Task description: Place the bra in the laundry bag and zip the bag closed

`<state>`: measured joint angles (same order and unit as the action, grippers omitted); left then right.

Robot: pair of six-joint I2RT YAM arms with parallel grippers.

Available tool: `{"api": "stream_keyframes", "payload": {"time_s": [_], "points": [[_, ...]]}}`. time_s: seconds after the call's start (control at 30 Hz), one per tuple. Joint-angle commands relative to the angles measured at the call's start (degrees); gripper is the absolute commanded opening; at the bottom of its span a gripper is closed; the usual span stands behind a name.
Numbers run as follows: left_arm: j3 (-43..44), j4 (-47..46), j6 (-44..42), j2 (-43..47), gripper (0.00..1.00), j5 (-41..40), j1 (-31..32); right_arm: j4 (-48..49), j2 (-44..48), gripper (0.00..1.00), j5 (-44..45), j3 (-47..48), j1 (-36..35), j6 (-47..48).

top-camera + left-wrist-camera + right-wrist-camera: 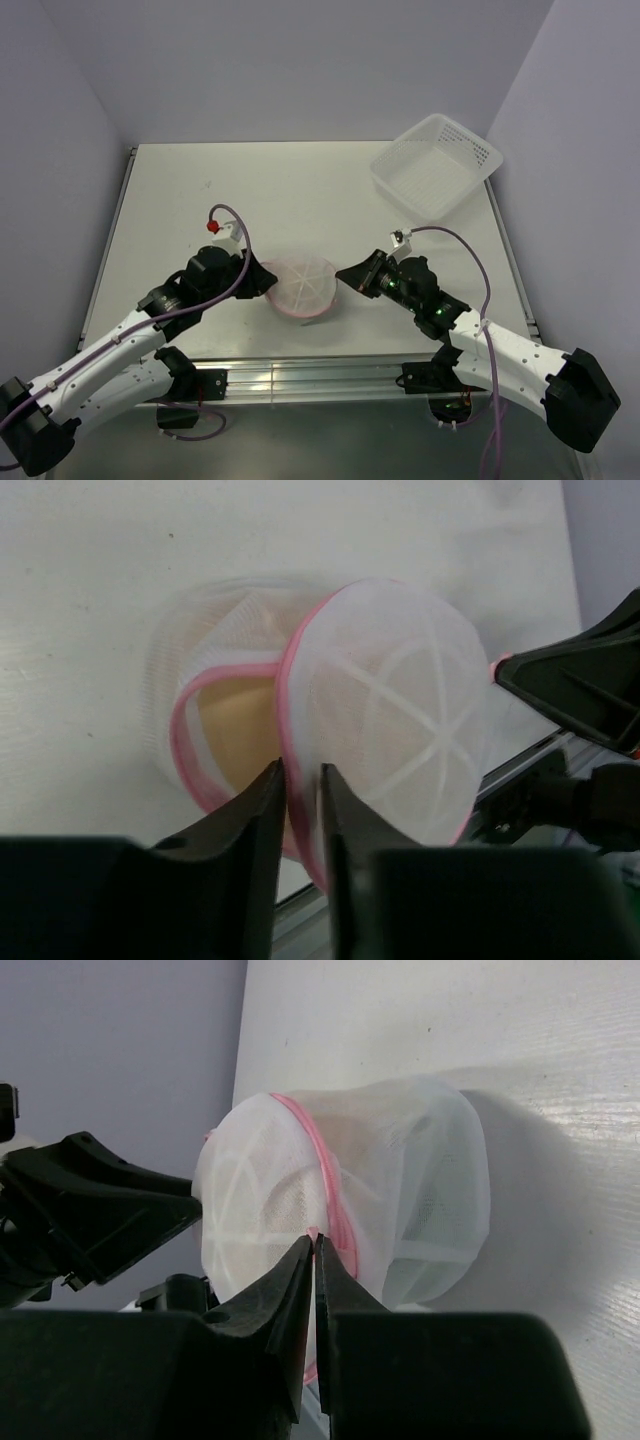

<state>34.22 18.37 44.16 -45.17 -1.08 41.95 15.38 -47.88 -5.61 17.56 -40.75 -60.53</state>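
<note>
**Two arms, one bag between them**

One laundry bag [303,287] sits near the front edge of the bench [300,190] in the top view. It lies between two arms, the left arm [120,340] and the right arm [500,345], and each reaches it from its own side. One white perforated basket [435,165] stands well apart at the far right corner.

From the left wrist, the left jaws are nearly together, closing on the pink zipper rim [185,695] at the near edge of the bag. One round mesh lid [400,710], crossed by four white ribs, is tilted up off the rim, so the bag gapes on this side. One peach cloth, the bra [240,735], lies inside the opening. The right jaws show dark at the right edge.

From the right wrist, the right jaws are pinched together on a small pink bit of the rim. The bag bulges beyond them, resting on the bench, with the left arm dark at the left.
</note>
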Motion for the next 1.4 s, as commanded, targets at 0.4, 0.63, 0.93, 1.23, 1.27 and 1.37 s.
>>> {"api": "stream_keyframes", "payload": {"time_s": [0.4, 0.63, 0.93, 1.23, 1.27, 1.37], "points": [[4.6, -8.3, -3.0, -2.4, 0.00, -7.2, -0.2, -5.9, 4.2, 0.89, 1.4, 1.7, -1.3, 6.2], [6.0, -8.1, -5.9, -4.8, 0.00, -11.0, -0.3, 1.4, 0.2, 0.90, -4.3, 0.7, -3.0, 8.2], [5.5, -7.5, -6.5, -3.8, 0.00, -12.2, -0.6, 7.1, -7.1, 0.90, -5.9, 4.1, -0.2, 10.6], [4.4, -9.1, -5.9, -4.7, 0.00, -9.8, -1.3, 17.4, -19.1, 0.95, -14.4, 7.4, 4.3, 11.4], [4.4, -9.1, -5.9, -4.7, 0.00, -9.6, -1.6, 19.1, -20.1, 0.95, -17.6, 8.2, 4.3, 11.6], [3.8, -9.5, -5.8, -4.5, 0.00, -9.0, -2.1, 22.1, -23.3, 0.88, -19.1, 9.2, 4.3, 11.2]]}}
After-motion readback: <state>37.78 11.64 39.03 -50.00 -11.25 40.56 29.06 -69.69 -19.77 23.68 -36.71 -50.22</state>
